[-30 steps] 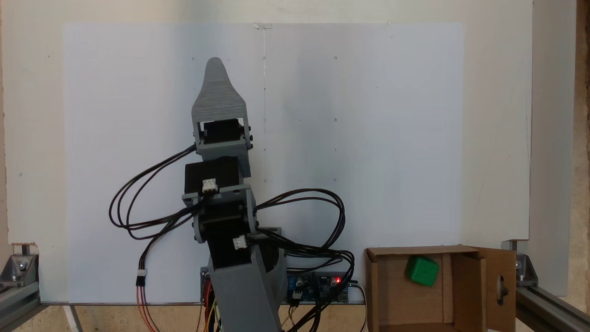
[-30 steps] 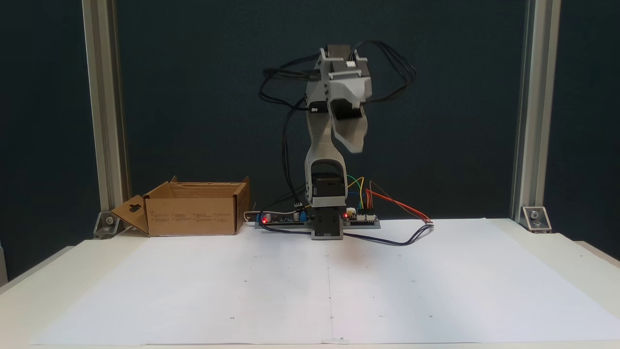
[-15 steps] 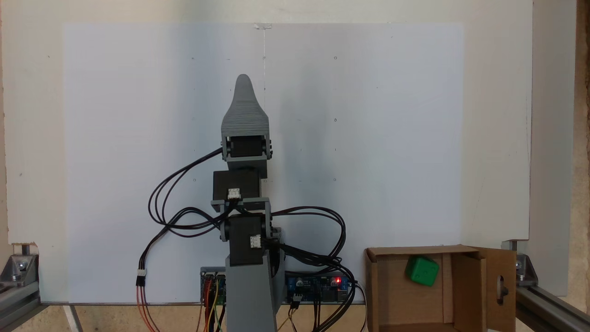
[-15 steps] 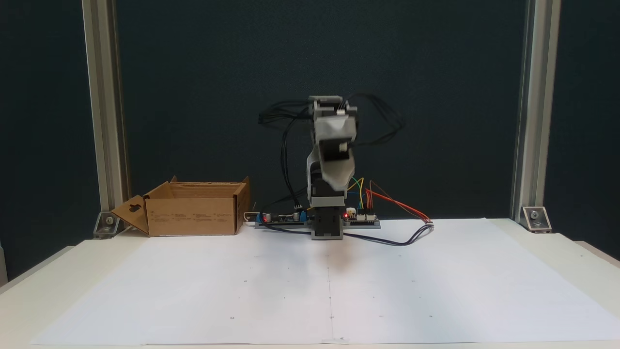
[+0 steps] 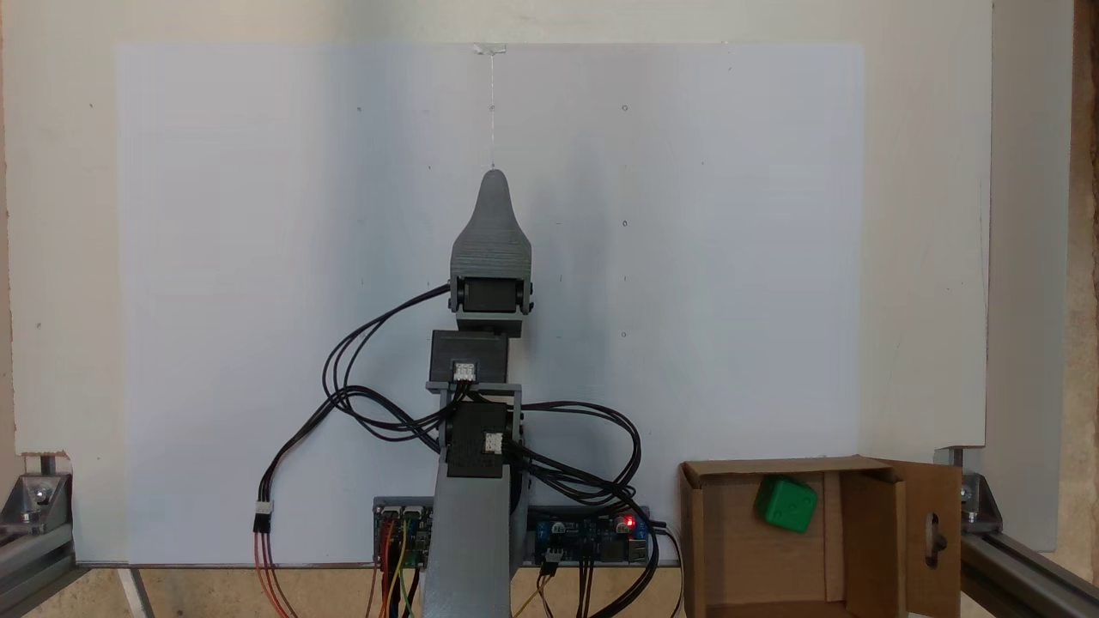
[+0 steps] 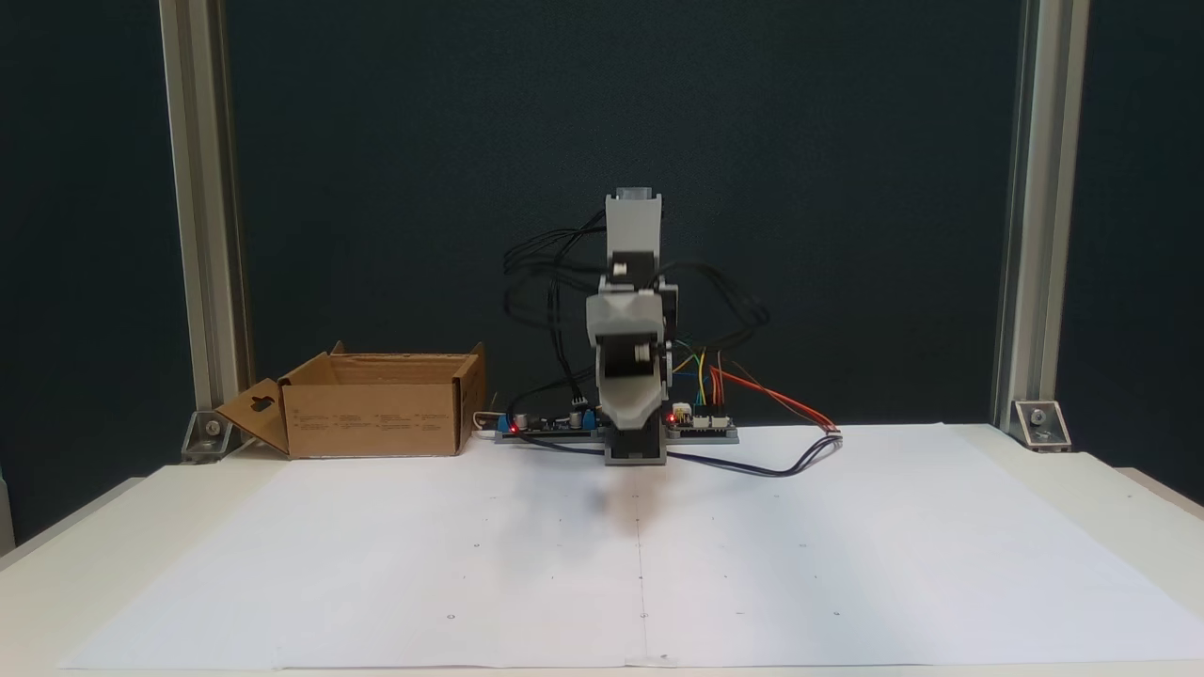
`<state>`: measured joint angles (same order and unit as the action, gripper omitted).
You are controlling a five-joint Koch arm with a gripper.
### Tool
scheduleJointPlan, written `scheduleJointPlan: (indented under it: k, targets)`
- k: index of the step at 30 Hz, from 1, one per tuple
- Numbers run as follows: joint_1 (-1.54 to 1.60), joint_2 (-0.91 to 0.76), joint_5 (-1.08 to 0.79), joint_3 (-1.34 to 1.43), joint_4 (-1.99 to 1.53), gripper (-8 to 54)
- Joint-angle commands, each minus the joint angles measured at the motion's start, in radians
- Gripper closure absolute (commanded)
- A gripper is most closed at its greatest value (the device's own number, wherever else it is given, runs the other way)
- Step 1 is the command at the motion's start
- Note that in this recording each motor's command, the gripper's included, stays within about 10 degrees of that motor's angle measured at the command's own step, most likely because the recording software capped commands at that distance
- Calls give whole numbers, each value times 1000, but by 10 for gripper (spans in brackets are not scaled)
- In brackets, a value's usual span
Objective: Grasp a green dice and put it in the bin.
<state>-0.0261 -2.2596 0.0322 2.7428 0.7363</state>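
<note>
Over the last second the arm has swung back from a leftward lean in a fixed view to the centre line and folded lower. The green dice [image 5: 786, 504] lies inside the bin [image 5: 863, 549], against its far wall, at the lower right of that view. The gripper [image 5: 493, 182] points out over the white paper [image 5: 687, 257] on the table [image 6: 56, 574], well apart from the bin. Its jaws lie one behind the other, so their opening cannot be told. The drop looks done; what remains is probably settling to rest.
</note>
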Motion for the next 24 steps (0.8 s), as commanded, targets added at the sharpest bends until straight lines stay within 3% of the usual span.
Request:
scheduleJointPlan:
  k: [1,16,24]
  targets:
    - [3,-110,-38,14,162,4]
    - [20,-110,-44,333,748,6]
    - [14,-107,-44,387,759,4]
